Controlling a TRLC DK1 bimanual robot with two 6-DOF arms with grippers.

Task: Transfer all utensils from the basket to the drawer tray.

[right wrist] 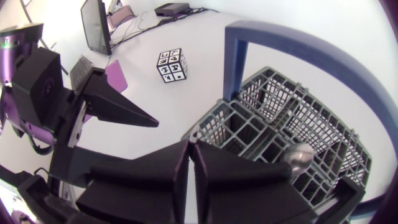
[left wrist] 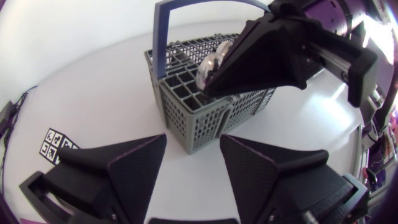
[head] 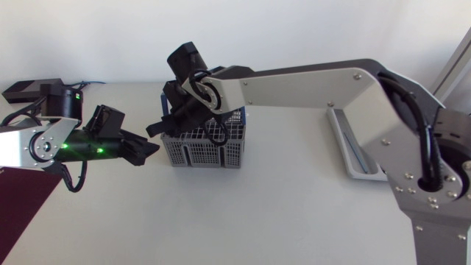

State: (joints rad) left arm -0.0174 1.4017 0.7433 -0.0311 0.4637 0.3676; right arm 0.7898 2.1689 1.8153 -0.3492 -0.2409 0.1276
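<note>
One grey basket (head: 202,151) with a blue handle stands near the far edge of the desk (head: 257,213), about midway along it. Two spoons show inside. The right gripper (right wrist: 191,146) hangs over the basket, fingers closed on one of the spoons. The left gripper (left wrist: 193,138) is spread wide and empty, just beside the basket. One tray (head: 346,147) lies toward the right edge.

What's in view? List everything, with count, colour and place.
Basket: one, grey with blue handle, table centre.
Spoons: two, silver, standing in the basket.
Tray: one, pale grey, right of the basket, partly under the right arm.
Marker cube: one, black-and-white, on the table near the left arm.
Mat: one, dark red, table's left edge.
Left arm: one, silver-grey, left of the basket, jaws open.
Right arm: one, silver-grey, over the basket, jaws shut on a spoon.
</note>
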